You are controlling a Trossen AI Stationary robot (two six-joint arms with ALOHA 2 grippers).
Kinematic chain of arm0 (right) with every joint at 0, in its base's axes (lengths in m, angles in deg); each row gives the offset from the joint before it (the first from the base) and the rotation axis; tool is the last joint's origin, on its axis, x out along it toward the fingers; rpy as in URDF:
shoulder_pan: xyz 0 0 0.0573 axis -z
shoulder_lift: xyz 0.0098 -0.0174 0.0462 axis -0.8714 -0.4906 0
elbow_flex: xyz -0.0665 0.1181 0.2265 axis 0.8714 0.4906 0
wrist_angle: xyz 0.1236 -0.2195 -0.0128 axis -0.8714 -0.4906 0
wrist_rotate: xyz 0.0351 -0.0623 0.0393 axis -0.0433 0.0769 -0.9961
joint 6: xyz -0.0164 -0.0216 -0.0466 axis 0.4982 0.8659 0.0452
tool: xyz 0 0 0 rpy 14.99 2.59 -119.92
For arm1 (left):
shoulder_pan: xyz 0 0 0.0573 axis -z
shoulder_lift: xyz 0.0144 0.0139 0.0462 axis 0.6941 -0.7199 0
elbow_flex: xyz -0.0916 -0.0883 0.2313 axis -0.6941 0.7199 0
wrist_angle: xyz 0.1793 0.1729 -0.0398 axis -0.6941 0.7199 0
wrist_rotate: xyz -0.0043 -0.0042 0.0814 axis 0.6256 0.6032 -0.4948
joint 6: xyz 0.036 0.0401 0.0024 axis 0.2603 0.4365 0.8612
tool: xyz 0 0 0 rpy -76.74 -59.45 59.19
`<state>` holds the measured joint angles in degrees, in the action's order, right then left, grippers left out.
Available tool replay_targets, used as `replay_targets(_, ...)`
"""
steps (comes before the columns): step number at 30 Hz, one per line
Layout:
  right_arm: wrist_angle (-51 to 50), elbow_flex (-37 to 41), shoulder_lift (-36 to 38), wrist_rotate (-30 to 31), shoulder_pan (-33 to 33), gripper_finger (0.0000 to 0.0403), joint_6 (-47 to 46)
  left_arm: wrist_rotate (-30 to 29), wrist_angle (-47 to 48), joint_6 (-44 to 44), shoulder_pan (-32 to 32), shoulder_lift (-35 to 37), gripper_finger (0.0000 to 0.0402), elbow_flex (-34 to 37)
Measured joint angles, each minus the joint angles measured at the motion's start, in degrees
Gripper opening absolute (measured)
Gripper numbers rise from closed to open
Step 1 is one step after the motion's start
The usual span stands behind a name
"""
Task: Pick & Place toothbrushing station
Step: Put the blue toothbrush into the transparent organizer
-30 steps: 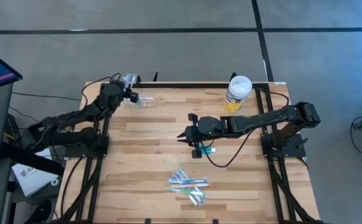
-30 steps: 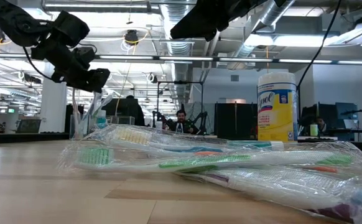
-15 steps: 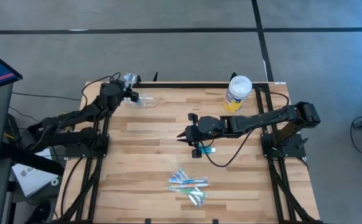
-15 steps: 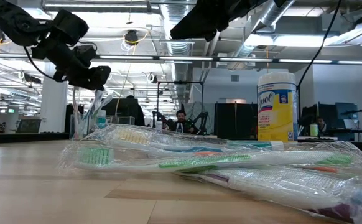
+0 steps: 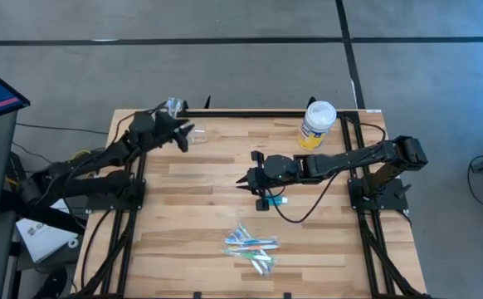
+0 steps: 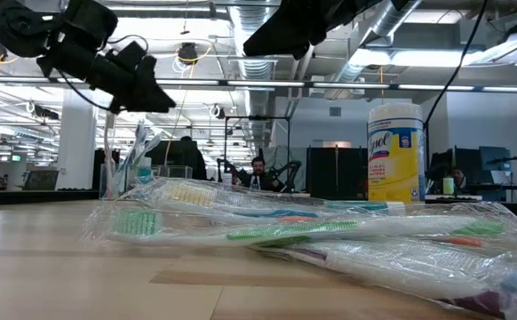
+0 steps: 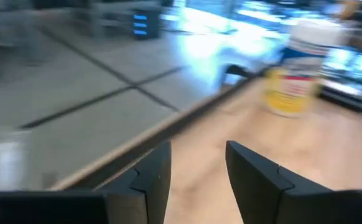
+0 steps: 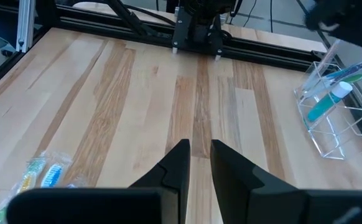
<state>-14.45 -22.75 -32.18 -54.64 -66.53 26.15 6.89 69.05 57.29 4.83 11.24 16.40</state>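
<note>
The toothbrushing station is a small clear holder [image 8: 329, 112] standing on its base at the table's far left, with toothbrushes and a teal tube upright in it [image 6: 127, 169]. My left gripper [image 5: 188, 134] hovers just above it [image 6: 156, 96], pointing nearly level toward the table's right, open with nothing between its fingers [image 7: 196, 163]. A bunch of wrapped toothbrushes [image 5: 251, 247] lies flat near the front edge [image 6: 312, 233]. My right gripper [image 5: 243, 182] hangs over the table's middle with a narrow empty gap between its fingers [image 8: 199, 155].
A white-lidded jar with a yellow label [image 5: 317, 124] stands at the far right [image 6: 395, 151]. A small clear object [image 5: 173, 105] sits at the far left corner. Bare wood [image 8: 137, 99] lies between holder and bunch.
My left gripper has risen a little from just over the holder and tipped up from pointing down to nearly level, swinging toward the table's right. The holder stays standing where it was. My right arm has kept still.
</note>
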Motion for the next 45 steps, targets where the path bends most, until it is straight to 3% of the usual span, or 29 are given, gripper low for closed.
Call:
replay_targets(8, -0.22, 0.00, 0.00, -0.20, -0.07, 0.0056, -0.86, 11.70, 0.00, -0.11, 7.57, 0.00, 0.0134, 0.00)
replay_targets(18, -3.70, 0.02, 0.00, -3.77, -0.83, 0.0056, -3.88, 12.38, -0.02, 1.29, 24.26, -0.02, 0.0126, 0.00)
replay_targets(26, -6.35, 0.02, 0.00, -6.28, -3.44, 0.0056, -7.38, 3.39, -0.09, 1.01, 38.91, -0.02, 0.0126, 0.00)
replay_targets(33, -7.83, 0.02, -0.02, -6.27, -6.43, 0.0056, -10.76, -3.18, -0.40, 0.83, 47.95, -0.02, 0.0126, 0.00)
replay_targets(45, -5.99, -0.22, -5.02, -6.27, -11.51, 0.0056, -11.98, -4.36, -5.45, -0.23, 55.17, -4.62, 0.0126, 0.02)
